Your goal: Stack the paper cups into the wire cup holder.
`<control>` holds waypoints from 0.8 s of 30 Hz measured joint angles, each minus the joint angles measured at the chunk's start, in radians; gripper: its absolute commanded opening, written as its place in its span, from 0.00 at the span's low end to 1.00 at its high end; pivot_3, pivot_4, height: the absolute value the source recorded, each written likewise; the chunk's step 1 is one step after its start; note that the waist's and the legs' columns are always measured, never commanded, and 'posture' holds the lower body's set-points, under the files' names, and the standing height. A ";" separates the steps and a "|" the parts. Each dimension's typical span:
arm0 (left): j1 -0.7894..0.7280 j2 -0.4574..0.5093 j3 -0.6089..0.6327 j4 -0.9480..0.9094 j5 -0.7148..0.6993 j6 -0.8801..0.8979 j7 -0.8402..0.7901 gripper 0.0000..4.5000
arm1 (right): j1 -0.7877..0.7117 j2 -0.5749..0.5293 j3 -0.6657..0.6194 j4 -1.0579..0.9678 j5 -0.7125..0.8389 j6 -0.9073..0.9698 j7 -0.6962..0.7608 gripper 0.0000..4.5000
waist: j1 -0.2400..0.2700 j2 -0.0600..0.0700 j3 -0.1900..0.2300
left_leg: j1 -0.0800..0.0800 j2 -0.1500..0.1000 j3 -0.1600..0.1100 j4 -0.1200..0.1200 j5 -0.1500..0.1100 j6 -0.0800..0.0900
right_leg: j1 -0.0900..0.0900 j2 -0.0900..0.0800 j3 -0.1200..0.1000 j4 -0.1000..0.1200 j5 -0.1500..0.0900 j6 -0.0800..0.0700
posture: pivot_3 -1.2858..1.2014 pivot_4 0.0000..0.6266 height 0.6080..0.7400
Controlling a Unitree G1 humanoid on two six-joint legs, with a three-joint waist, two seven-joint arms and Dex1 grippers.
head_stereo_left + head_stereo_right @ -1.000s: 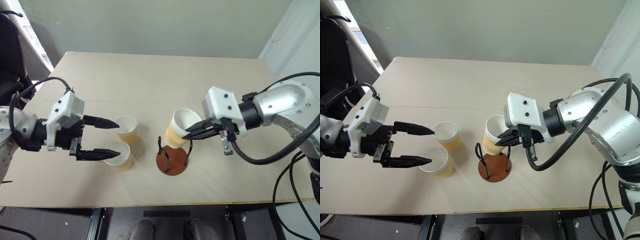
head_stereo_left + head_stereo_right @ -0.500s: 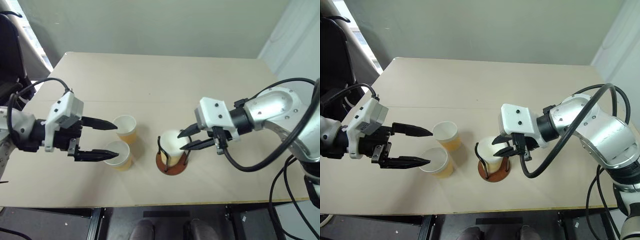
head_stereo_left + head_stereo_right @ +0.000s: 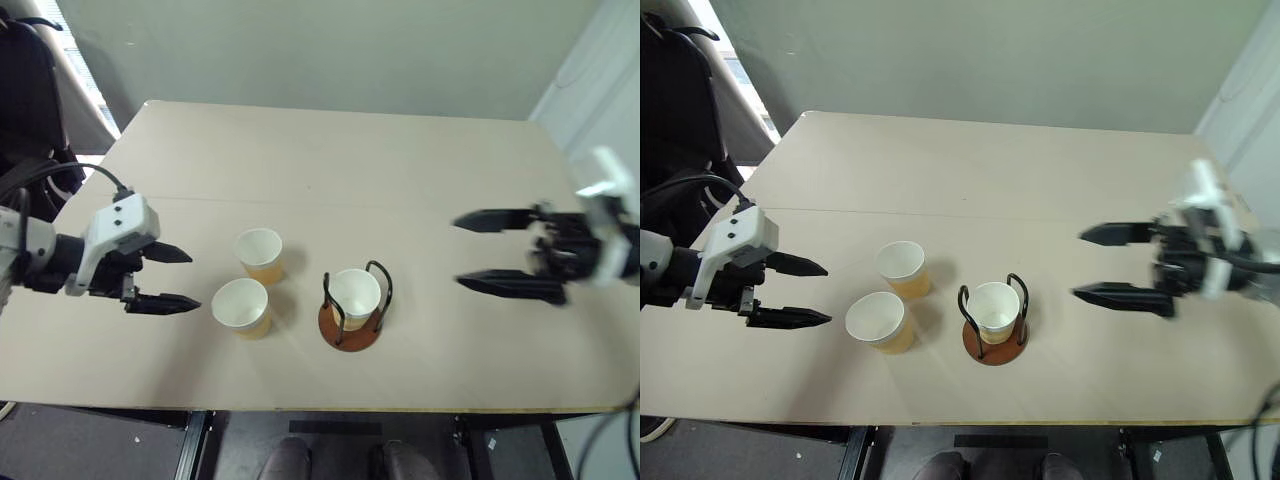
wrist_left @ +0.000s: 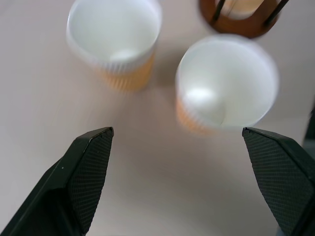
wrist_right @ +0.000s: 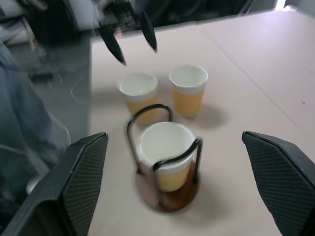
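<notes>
Beige table (image 3: 330,150) w/ seam, grey wall (image 3: 330,50) behind; L gripper (image 3: 170,279) & R gripper (image 3: 480,254) both open

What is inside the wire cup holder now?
One paper cup stands upright inside the wire cup holder, between its two black loops, open side up and empty. The middle of the reddish-brown base is covered by the cup.

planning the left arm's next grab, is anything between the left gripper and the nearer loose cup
Nothing visible does. The left gripper hangs open off to the side of the nearer paper cup, with bare table between them. The other loose cup stands apart behind it, and the wire cup holder lies beyond.
</notes>
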 measured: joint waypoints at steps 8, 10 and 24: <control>-0.092 -0.064 -0.111 0.016 0.043 0.030 -0.024 1.00 | 0.149 -0.064 -0.143 -0.101 0.126 0.033 -0.027 0.99 | -0.025 0.000 0.000 | 0.004 0.000 0.003 0.001 0.000 -0.001 | 0.002 0.001 0.002 0.003 0.000 0.000 | 0.52 0.24 1.00; -0.107 -0.071 -0.128 0.019 0.057 0.037 -0.025 1.00 | 0.163 -0.064 -0.140 -0.121 0.137 0.025 -0.052 0.99 | -0.026 0.000 0.000 | 0.004 0.000 0.002 0.001 0.000 0.000 | 0.002 0.001 0.001 0.003 0.000 0.000 | 0.52 0.24 1.00; -0.077 -0.142 -0.219 -0.033 0.147 0.095 0.048 0.96 | 0.177 -0.095 -0.071 -0.159 0.160 -0.042 -0.109 1.00 | -0.025 0.000 0.000 | 0.004 0.000 0.001 0.000 0.000 0.000 | 0.002 0.001 0.001 0.002 0.000 0.000 | 0.52 0.24 1.00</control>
